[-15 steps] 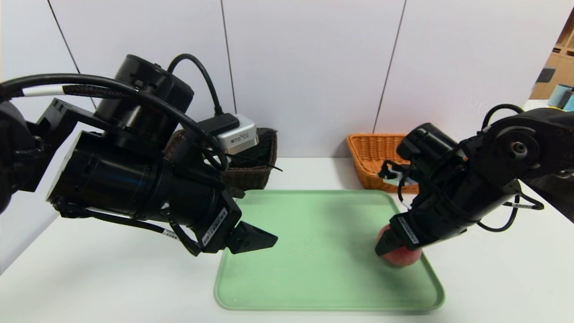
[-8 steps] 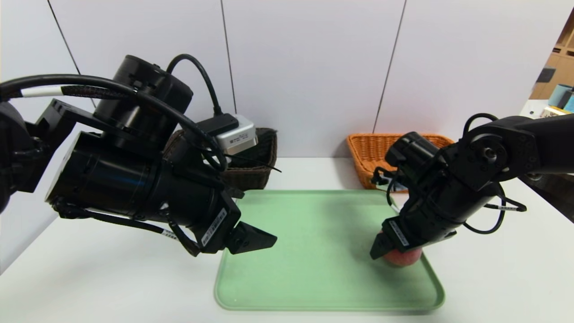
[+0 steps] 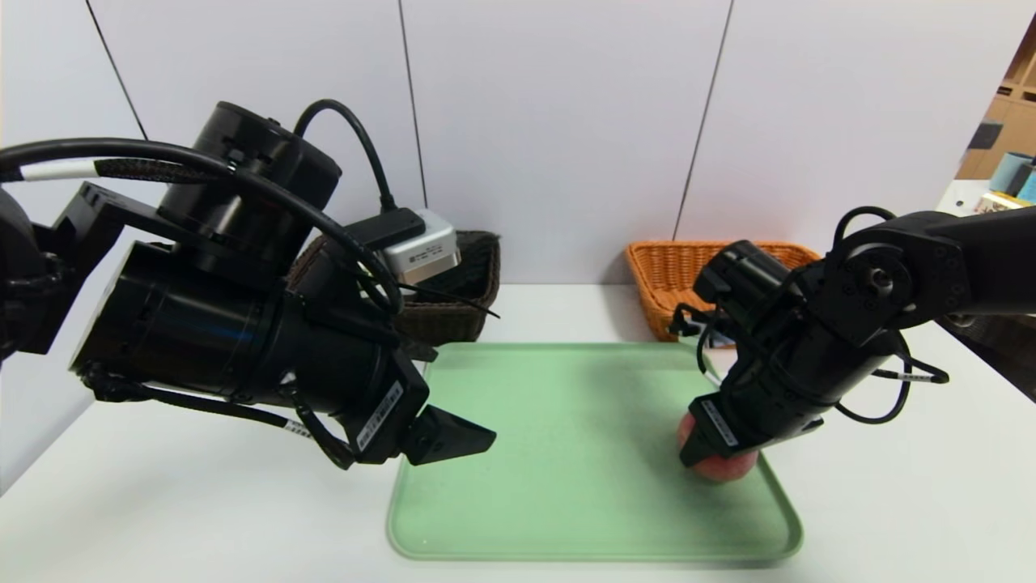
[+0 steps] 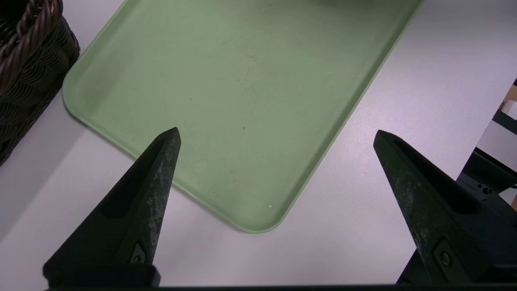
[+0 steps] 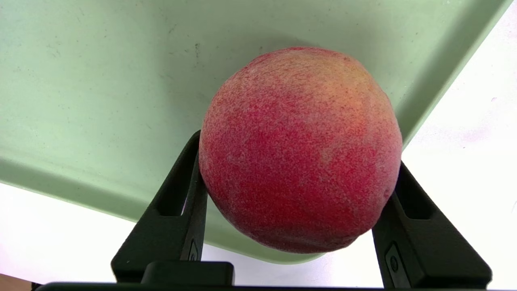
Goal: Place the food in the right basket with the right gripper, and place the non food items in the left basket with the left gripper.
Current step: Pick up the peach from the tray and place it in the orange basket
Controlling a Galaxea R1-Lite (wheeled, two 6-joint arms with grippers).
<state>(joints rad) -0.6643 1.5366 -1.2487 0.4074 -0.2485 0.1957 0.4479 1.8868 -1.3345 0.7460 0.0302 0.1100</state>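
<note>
We see the right gripper (image 5: pixel 299 173) pointing steeply down over the near right corner of the green tray (image 3: pixel 566 453), with its two black fingers (image 5: pixel 177 214) pressed against opposite sides of the peach (image 5: pixel 301 149): the jaws are closed on the fruit, one finger on each flank, and the red-pink ball with its yellowish blush bulges out between and beyond them. In the head view the peach (image 3: pixel 723 468) shows only as a red patch under the gripper (image 3: pixel 702 447), low at the tray's surface, just inside the rim; we cannot tell whether it rests on the tray or is lifted off it. Beyond these jaws, at the far side of the white table (image 3: pixel 890 502), stands the orange basket (image 3: pixel 672 283), partly hidden by the right arm. The left gripper (image 4: pixel 274 133) hangs above the tray's near left corner, tilted downward, its jaws spread wide with nothing between them; under the gap we see bare green tray (image 4: pixel 242 101) and white tabletop (image 4: pixel 343 226). In the head view this gripper (image 3: pixel 453 437) sits just over the tray's left edge. Off to one side of its jaws, past the tray's far left corner, stands the dark brown basket (image 4: pixel 28 76) (image 3: pixel 461 291), which the head view shows behind the left arm. Its contents are hidden from us.
</note>
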